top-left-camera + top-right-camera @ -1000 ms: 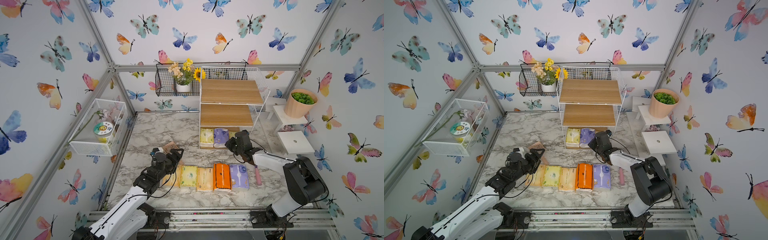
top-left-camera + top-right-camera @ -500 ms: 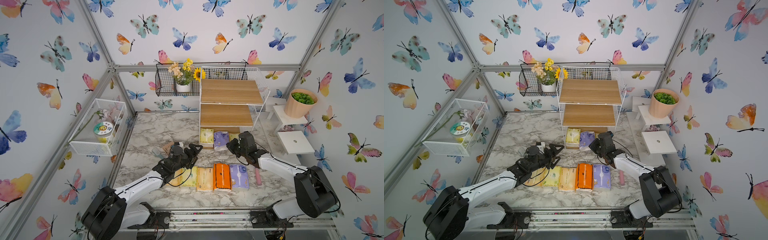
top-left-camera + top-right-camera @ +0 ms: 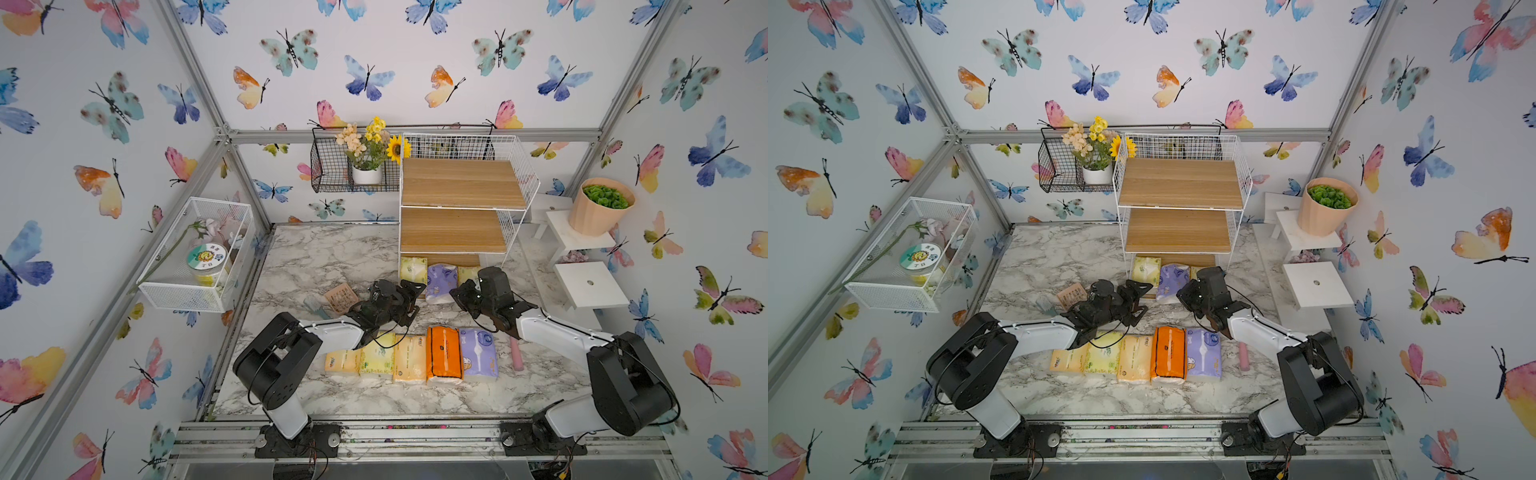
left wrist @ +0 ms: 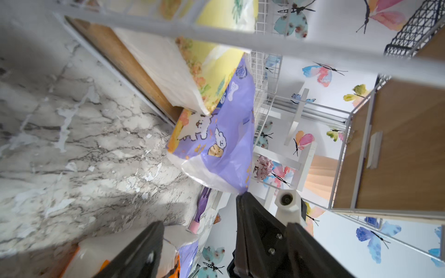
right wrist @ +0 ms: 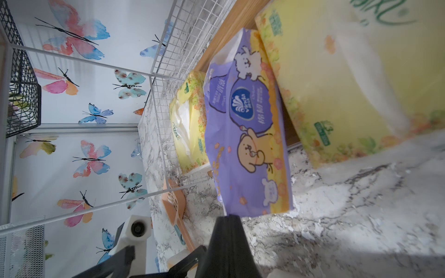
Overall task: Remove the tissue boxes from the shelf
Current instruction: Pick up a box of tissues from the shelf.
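Observation:
The shelf (image 3: 457, 187) stands at the back of the marble table. Its bottom tier holds a pale yellow tissue pack (image 3: 413, 269), a lavender pack (image 3: 441, 282) (image 3: 1171, 279) and a yellow pack (image 3: 467, 274). The lavender pack sticks out over the front edge. My right gripper (image 3: 454, 295) (image 5: 228, 217) is shut on its near corner (image 4: 237, 187). My left gripper (image 3: 415, 298) (image 4: 225, 225) hangs open just left of that pack, holding nothing. Several packs lie in a row near the front, among them an orange one (image 3: 444, 353) and a lavender one (image 3: 478, 353).
A peach scoop (image 3: 340, 297) lies left of my left gripper and a pink stick (image 3: 516, 353) right of the row. White step stands (image 3: 590, 284) with a potted plant (image 3: 600, 205) line the right wall. A black flower basket (image 3: 353, 170) and a white mesh basket (image 3: 195, 257) hang on the walls.
My left arm has swung from the left end of the row forward to beside the lavender pack. My right gripper has drawn that pack a little out of the shelf.

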Controlling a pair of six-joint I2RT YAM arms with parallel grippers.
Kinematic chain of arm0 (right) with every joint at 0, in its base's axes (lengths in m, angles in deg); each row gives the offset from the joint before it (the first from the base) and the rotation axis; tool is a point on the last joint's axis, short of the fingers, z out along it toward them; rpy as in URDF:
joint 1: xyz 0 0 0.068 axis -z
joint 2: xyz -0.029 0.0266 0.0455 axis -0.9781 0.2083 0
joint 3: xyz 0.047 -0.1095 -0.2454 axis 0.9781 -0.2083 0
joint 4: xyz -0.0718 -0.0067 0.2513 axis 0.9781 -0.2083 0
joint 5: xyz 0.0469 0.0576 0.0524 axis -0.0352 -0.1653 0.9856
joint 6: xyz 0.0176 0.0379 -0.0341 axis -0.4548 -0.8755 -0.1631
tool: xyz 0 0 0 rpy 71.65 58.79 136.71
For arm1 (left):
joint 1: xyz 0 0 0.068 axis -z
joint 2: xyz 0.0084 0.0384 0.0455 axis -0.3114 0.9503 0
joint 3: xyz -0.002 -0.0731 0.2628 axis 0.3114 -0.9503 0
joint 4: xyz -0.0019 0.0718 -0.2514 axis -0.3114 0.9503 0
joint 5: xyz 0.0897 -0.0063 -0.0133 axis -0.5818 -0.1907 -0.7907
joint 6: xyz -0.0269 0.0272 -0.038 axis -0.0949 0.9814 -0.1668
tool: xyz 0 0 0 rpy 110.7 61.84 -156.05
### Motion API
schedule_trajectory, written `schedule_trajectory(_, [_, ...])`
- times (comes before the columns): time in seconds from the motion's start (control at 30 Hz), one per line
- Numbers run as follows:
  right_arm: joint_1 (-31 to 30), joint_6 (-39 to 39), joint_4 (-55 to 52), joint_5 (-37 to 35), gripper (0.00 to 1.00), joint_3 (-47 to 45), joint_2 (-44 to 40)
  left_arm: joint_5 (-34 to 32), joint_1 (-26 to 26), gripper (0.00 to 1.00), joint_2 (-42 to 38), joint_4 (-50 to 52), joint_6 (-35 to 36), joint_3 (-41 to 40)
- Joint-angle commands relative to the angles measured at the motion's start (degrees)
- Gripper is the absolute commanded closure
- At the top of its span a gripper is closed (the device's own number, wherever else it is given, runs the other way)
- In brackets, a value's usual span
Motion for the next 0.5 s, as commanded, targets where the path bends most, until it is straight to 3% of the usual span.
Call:
schedule_trajectory(0.0, [0.41, -0.98, 2.7, 3.5, 0.98, -1.03, -2.08, -0.52, 0.6, 0.19, 1.14, -2.64, -2.53, 0.4])
schedule_trajectory(0.2, [1.55, -1.73, 4.36, 6.52, 0.98, -1.51, -3.19, -4.1, 1.06, 0.21, 2.51, -3.95, -5.83, -0.68])
schedule_trajectory(0.47, [3.2, -2.35, 6.43, 11.13, 0.97, -0.78, -3.32, -6.65, 1.85, 0.16, 5.77, -9.54, -10.86, -0.79])
